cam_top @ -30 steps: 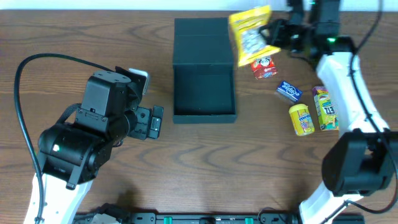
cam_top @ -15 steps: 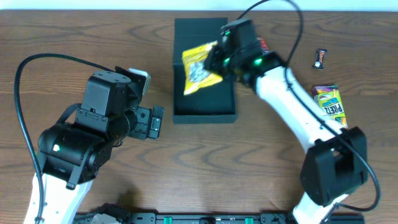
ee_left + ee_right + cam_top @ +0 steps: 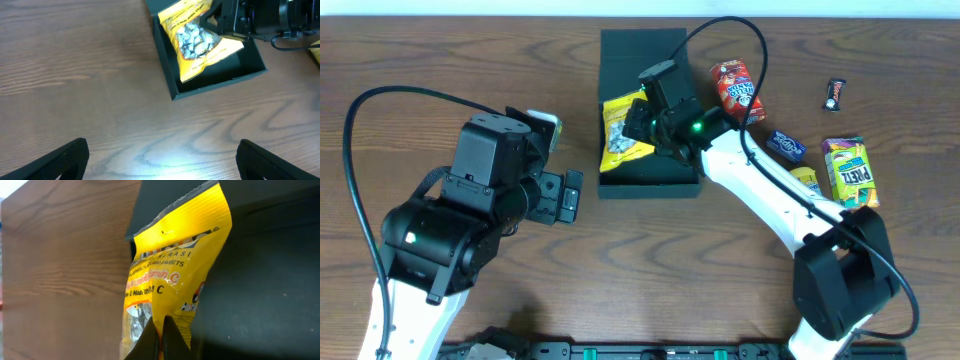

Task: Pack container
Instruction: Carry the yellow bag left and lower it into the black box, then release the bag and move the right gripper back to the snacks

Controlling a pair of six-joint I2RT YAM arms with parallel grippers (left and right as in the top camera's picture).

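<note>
The black square box (image 3: 650, 181) stands open at the table's middle, its flap lid (image 3: 642, 52) lying flat behind it. My right gripper (image 3: 642, 122) is shut on a yellow sweets bag (image 3: 621, 130) and holds it over the box's left wall. The right wrist view shows my fingertips (image 3: 152, 336) pinching the bag's edge (image 3: 172, 285) against the box's dark inside (image 3: 260, 280). The left wrist view shows the bag (image 3: 196, 39) in the box (image 3: 220, 82). My left gripper (image 3: 570, 195) is open and empty, left of the box; its fingers (image 3: 60, 157) are spread over bare wood.
Snack packets lie right of the box: a red bag (image 3: 737, 88), a blue packet (image 3: 785, 146), a yellow tub (image 3: 805, 180), a green-yellow packet (image 3: 850, 172) and a small dark bar (image 3: 833, 94). My right arm (image 3: 770, 200) reaches across the box's right side.
My right gripper has carried the yellow bag from the far right, over the box, to its left side and lower. The left arm has not moved.
</note>
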